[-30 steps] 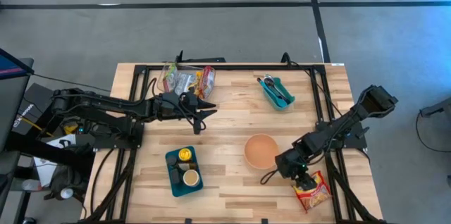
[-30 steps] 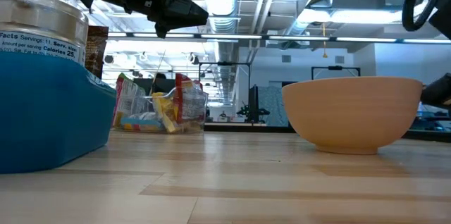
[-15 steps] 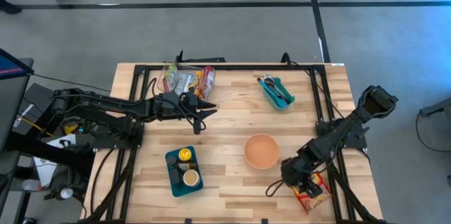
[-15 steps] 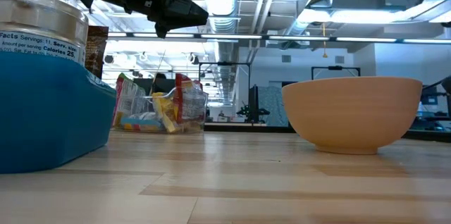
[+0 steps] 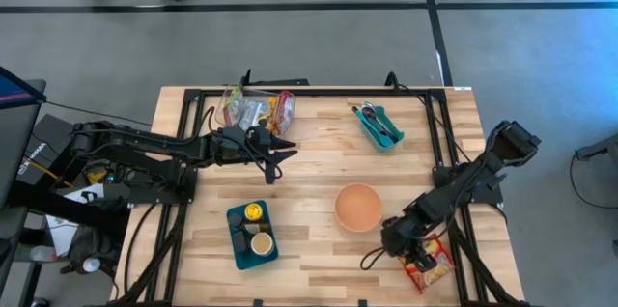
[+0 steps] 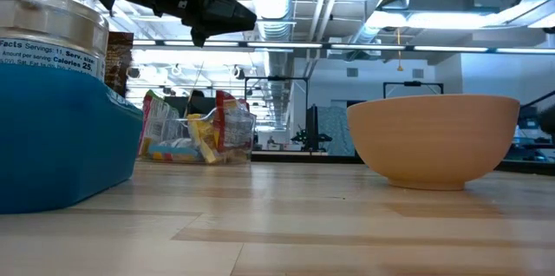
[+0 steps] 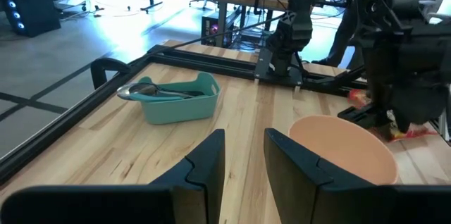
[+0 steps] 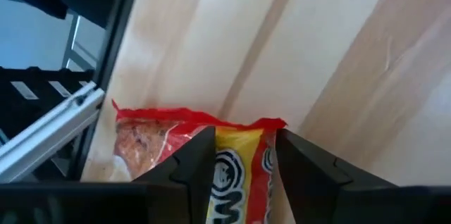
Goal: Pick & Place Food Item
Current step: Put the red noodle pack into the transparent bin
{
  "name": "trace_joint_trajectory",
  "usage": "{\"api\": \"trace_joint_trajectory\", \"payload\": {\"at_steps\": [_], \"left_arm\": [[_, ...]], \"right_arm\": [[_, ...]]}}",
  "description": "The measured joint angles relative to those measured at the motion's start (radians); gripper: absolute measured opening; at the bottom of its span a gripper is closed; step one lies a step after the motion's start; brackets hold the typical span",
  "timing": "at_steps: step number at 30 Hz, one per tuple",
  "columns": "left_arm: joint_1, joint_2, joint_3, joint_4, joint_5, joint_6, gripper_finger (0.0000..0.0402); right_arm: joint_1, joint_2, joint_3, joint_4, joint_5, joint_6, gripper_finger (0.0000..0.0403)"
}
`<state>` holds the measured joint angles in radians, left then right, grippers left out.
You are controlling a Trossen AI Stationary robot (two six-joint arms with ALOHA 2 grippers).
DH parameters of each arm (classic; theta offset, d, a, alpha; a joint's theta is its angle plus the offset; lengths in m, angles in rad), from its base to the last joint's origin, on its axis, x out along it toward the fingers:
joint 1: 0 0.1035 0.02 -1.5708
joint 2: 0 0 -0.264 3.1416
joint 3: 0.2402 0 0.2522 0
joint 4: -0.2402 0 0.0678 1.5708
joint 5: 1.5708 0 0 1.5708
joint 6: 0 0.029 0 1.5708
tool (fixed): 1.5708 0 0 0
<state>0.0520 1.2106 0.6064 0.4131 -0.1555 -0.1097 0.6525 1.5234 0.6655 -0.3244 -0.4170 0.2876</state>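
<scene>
**Closing on the noodle packet beside the bowl**

Reaching low at the bench's (image 5: 319, 167) near right corner, the right gripper (image 8: 243, 157) sits down over the red-and-yellow noodle packet (image 5: 428, 264), which lies flat on the wood just beside the wooden bowl (image 5: 358, 207), on the side away from the blue tray (image 5: 253, 235). In the right wrist view the two dark fingers (image 8: 194, 164) straddle the packet's crimped top edge with a gap between them, one on each side of the yellow panel; they stand partly open and do not yet pinch the wrapper. The step in hand looks like the grasp itself: the pick is set up but nothing is held.

The left gripper (image 5: 282, 150) waits well away from the bowl, hovering over the bench near the clear bin of snacks (image 5: 256, 110). Its fingers (image 7: 211, 157) stand a narrow gap apart and carry nothing.

The next move probably calls for bringing the right fingers together on the packet's edge until the thin wrapper is truly caught, then lifting straight up before carrying it across. The bowl beside it seems the likely destination, though the task does not say so. A flat, slippery wrapper could slide out if the pinch lands only on the crimp.
</scene>
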Motion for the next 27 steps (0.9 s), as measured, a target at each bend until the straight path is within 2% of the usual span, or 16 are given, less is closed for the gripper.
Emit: {"api": "trace_joint_trajectory", "payload": {"at_steps": [5, 13, 27], "left_arm": [[0.0, 0.0, 0.0, 0.009, 0.0, 0.0, 0.0094], [0.0, 0.0, 0.0, 0.009, 0.0, 0.0, 0.0094], [0.0, 0.0, 0.0, 0.008, 0.0, 0.0, 0.0094]], "right_arm": [[-0.001, 0.051, 0.001, 0.008, -0.006, 0.031, 0.0143], [0.0, 0.057, 0.002, 0.007, -0.008, 0.061, 0.0135], [0.002, 0.059, -0.002, 0.002, -0.005, 0.061, 0.0039]]}}
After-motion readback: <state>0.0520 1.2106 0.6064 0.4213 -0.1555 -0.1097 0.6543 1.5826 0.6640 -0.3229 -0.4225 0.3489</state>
